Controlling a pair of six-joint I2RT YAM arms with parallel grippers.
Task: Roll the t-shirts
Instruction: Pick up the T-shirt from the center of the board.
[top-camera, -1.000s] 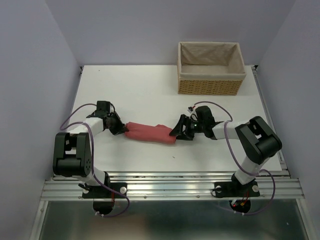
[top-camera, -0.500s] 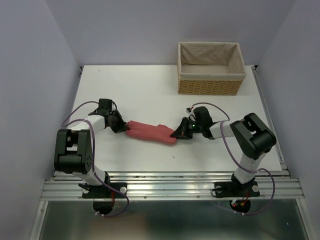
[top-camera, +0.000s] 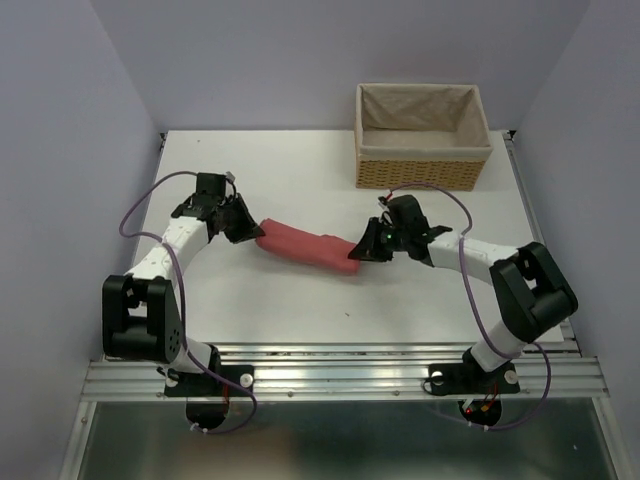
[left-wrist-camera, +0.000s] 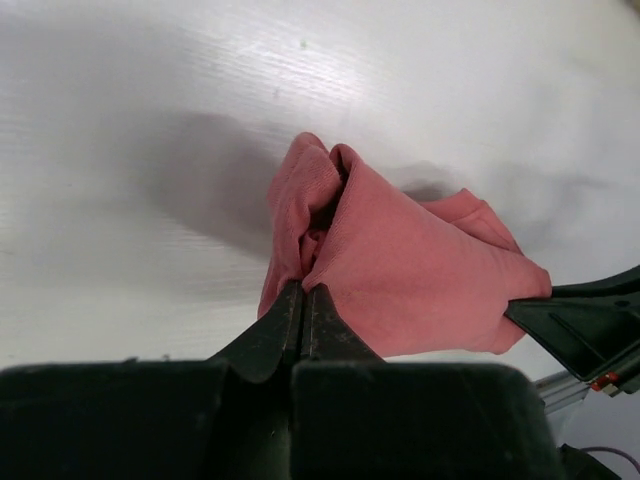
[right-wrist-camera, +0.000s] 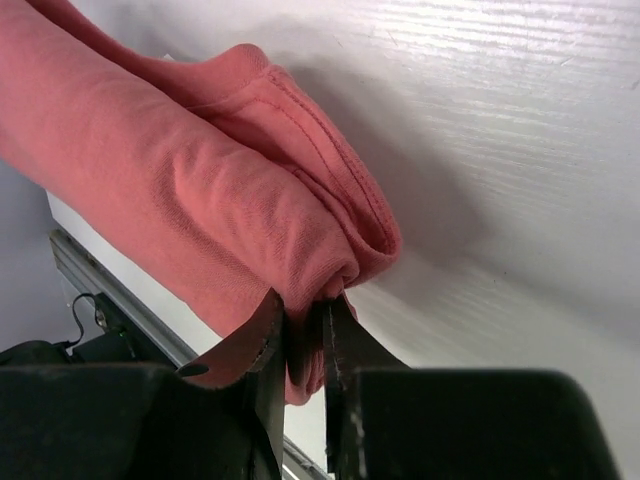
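A salmon-red t-shirt (top-camera: 305, 245), rolled into a long log, stretches across the middle of the white table (top-camera: 300, 180) between both arms. My left gripper (top-camera: 255, 232) is shut on its left end, where the cloth (left-wrist-camera: 400, 260) bunches just past the closed fingertips (left-wrist-camera: 303, 295). My right gripper (top-camera: 357, 254) is shut on the right end, with a fold of the shirt (right-wrist-camera: 200, 200) pinched between its fingers (right-wrist-camera: 270, 320). From the wrist views the roll appears lifted off the table, casting a shadow below.
A wicker basket (top-camera: 422, 172) with a beige liner stands at the back right of the table, behind the right arm. The table's near edge and metal rail (top-camera: 340, 375) run along the bottom, by the arm bases.
The right gripper closed on the shirt's right end. Both grippers then moved away from the near edge and upward, carrying the roll with them.
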